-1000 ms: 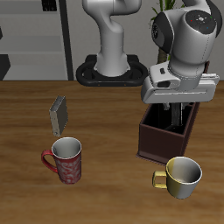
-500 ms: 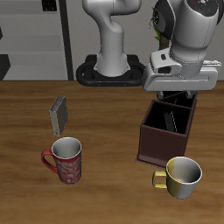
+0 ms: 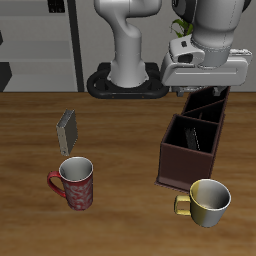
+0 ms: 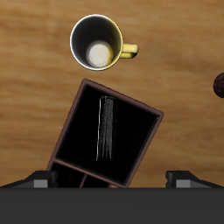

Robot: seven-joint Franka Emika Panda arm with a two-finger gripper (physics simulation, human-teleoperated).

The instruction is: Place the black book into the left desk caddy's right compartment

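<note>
The left desk caddy [image 3: 188,166] is a dark reddish-brown box that stands on the table's right side, beside a yellow mug. The black book [image 3: 201,140] stands on edge inside the caddy's large right compartment [image 4: 127,131], leaning a little. In the wrist view the black book [image 4: 105,129] shows as a thin strip with a pale page edge. My gripper [image 3: 205,92] hangs above the caddy's back part, apart from the book. Its fingers are spread wide and hold nothing. In the wrist view the gripper [image 4: 112,179] looks down over the caddy [image 4: 117,94].
A yellow mug [image 3: 207,201] stands in front of the caddy and shows in the wrist view [image 4: 98,42]. A red mug [image 3: 73,183] stands near the front edge. A small grey book [image 3: 68,129] stands behind the red mug. The robot base [image 3: 125,76] is at the back.
My gripper has risen out of the caddy and moved a little back. The black book has stayed in the right compartment, free of the fingers.
</note>
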